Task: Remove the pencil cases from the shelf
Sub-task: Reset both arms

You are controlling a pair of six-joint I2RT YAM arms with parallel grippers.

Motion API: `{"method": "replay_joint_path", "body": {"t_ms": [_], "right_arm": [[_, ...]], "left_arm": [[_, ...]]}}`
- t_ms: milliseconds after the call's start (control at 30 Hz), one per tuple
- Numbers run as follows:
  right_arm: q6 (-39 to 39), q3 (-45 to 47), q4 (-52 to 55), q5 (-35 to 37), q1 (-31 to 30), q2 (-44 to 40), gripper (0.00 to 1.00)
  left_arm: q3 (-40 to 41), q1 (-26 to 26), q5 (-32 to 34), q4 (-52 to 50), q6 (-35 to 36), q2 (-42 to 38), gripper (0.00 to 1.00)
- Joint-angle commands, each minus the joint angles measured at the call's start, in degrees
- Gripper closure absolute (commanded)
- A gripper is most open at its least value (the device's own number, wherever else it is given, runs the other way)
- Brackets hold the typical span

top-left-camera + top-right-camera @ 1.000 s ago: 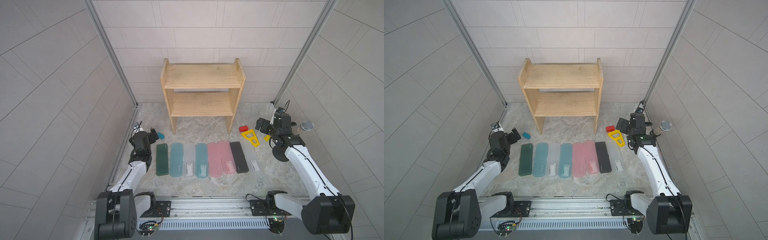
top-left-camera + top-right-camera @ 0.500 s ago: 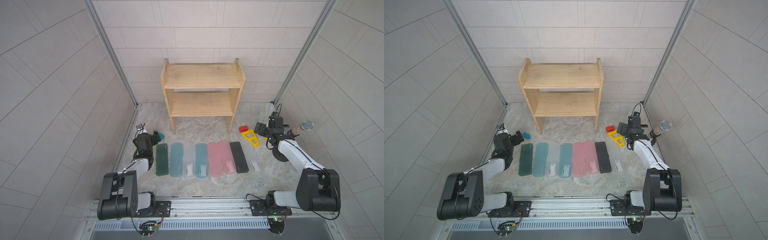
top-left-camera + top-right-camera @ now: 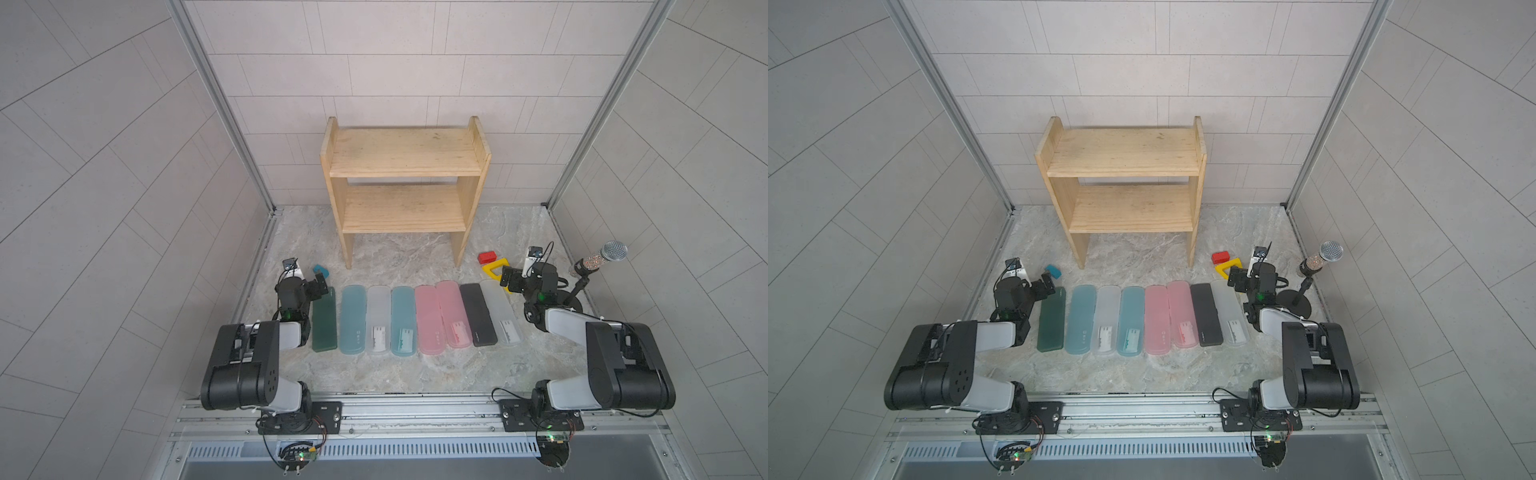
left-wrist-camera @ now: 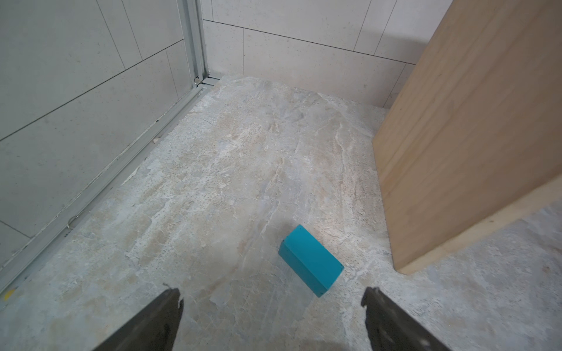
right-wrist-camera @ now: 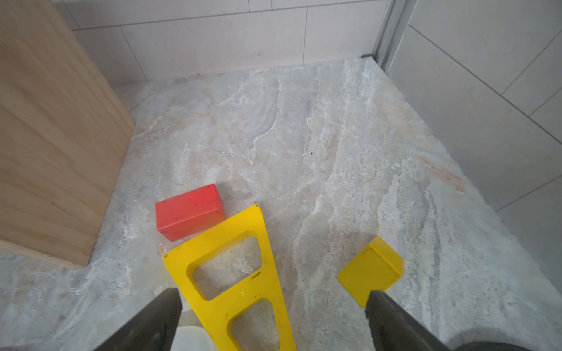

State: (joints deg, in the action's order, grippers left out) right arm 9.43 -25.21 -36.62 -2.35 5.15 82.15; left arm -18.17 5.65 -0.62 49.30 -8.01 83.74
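Observation:
The shelf point(image 3: 405, 151) point(image 3: 1121, 151) stands at the back wall with both boards bare. Several pencil cases lie side by side in a row on the stone floor in front of it: dark green point(image 3: 324, 320), teal point(image 3: 354, 318), frosted white point(image 3: 379, 318), teal point(image 3: 403, 320), two pink point(image 3: 428, 320), black point(image 3: 478, 313), frosted white point(image 3: 500, 311). My left gripper point(image 3: 318, 284) point(image 4: 272, 307) hangs open and empty beside the dark green case's far end. My right gripper point(image 3: 508, 280) point(image 5: 275, 307) is open and empty by the far end of the right frosted case.
A small teal block point(image 4: 310, 259) lies ahead of the left gripper beside the shelf's leg. A red block point(image 5: 188, 211), a yellow triangular block point(image 5: 231, 267) and a small yellow block point(image 5: 371, 270) lie ahead of the right gripper. A microphone stand point(image 3: 602, 259) is at the right wall.
Both arms have folded down and back toward their bases. The grippers stayed open and sank slightly toward the ends of the row. The cases have not moved.

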Motion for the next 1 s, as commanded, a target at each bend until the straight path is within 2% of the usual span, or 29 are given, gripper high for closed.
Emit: {"method": "replay_joint_path", "body": {"t_ms": [0,67,133,300,767,867,967], "right_arm": [[-1.95,5.36,-18.29,-1.97,-0.49,5.42,0.0],[-3.08,7.0,-25.03,-4.03,-0.93,8.61,0.0],[-3.89,6.52,-20.64,-3.93,-0.96,6.69,0.0],[-2.9,5.21,-18.76,-1.39,-1.06,7.05,0.0],[-3.01,5.16,-19.18,-2.01,-1.09,7.39,0.0],[-3.03,5.08,-19.19,-1.99,-1.12,7.41,0.0],[-3.01,5.11,-19.19,-1.96,-1.05,7.41,0.0]], "left_arm": [[0.76,-0.2,-1.03,5.46,1.74,0.96,0.0],[1.04,-0.46,-1.2,10.54,1.63,4.21,0.0],[2.09,-0.52,-1.43,15.14,1.8,6.8,0.0],[0.01,-0.55,-1.55,6.07,2.23,3.37,0.0],[0.48,-0.83,-1.48,7.78,2.2,3.69,0.0],[-1.32,-0.87,-5.99,5.52,4.39,4.51,0.0],[-3.45,-2.71,-2.8,1.43,5.5,4.57,0.0]]}}
